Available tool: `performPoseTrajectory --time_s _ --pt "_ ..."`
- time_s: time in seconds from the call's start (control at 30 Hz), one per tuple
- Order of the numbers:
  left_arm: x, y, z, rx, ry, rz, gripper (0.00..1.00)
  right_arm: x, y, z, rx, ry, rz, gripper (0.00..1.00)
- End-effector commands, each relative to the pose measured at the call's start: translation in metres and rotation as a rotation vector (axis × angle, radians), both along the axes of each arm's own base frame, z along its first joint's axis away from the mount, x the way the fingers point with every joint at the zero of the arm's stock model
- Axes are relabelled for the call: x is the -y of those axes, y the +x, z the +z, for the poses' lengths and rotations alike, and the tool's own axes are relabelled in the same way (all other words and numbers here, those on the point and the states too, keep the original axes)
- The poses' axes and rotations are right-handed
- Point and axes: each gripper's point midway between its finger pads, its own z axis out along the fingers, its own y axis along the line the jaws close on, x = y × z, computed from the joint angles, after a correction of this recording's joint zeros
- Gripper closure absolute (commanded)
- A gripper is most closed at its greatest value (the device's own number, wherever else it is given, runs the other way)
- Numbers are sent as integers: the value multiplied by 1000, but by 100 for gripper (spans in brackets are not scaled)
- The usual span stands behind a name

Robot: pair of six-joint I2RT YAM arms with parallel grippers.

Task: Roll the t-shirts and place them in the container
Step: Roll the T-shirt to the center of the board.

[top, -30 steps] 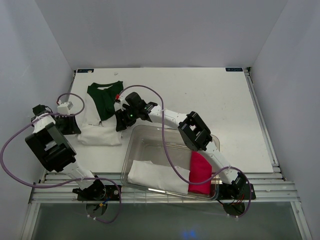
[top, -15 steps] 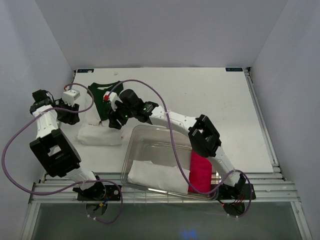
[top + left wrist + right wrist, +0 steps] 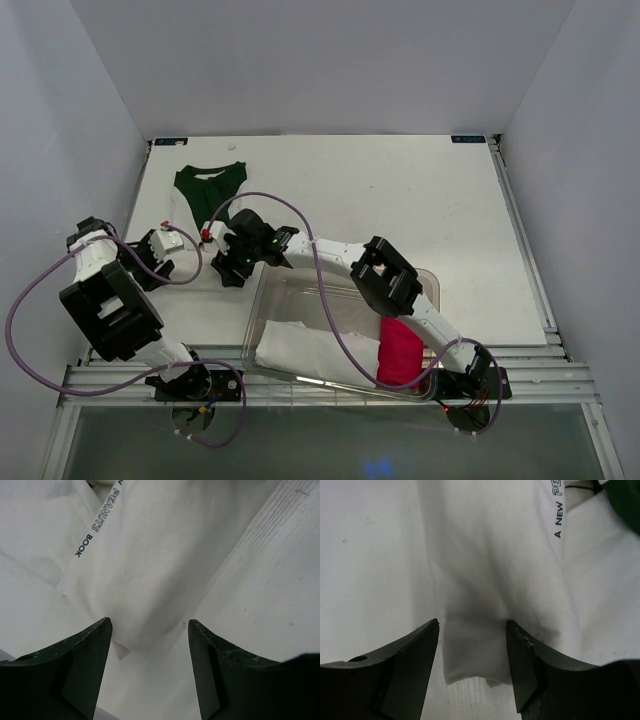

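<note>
— One tee lies in the left part of the top view. Its green part with the collar is at the upper left, and its white part [image 3: 150,555] lies folded just below. Which part is in hand?

— The white part. Both wrist views are filled with it, and the black lettering [image 3: 97,522] runs up the fabric.

— Are the grippers holding it?

— Not yet, by my reading. The left gripper [image 3: 150,624] has its fingers spread, with a folded corner of cloth lying in the gap at the bottom centre of its view. The right gripper [image 3: 472,623] is also spread, and a doubled edge sits between its fingers. Neither pinches anything.

— How will the tee behave?

— I judge it to be light, limp cotton. It has no stiffness, so it sags and creases wherever it is unsupported, and the layers may slide on each other or on the table [image 3: 400,200].

— Where should they grip?

— At the folded edge, one gripper on each end. Each should close over every layer, since a thin pinch would probably lift only the top sheet. If the two ends are kept level, the roll should not skew.

— Any risk?

— The green part of the same tee shows at the top right of the right wrist view, so it might get dragged along.
</note>
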Motion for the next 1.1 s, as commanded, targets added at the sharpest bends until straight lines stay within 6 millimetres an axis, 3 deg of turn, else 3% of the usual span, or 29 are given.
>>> performPoseTrajectory --time_s 0.0,0.13,0.47,0.63,0.8,0.93,1.07 --pt "10 11 5 135 18 -119 27 -5 18 18 69 25 -39 37" --pt "11 8 -9 124 28 -119 27 -2 22 18 99 7 -45 35" --pt "-11 32 -32 189 148 -40 27 17 23 -3 162 -85 -2 25" --pt "-2 28 -44 166 127 -51 27 20 26 -12 203 -120 29 23" --pt "-1 18 -57 141 139 -34 33 31 21 -37 182 -187 52 23" --pt "-4 12 -66 119 164 -24 51 39 21 -51 170 -229 42 28" --pt "-7 9 -67 106 169 -4 69 41 21 -54 174 -238 45 58"
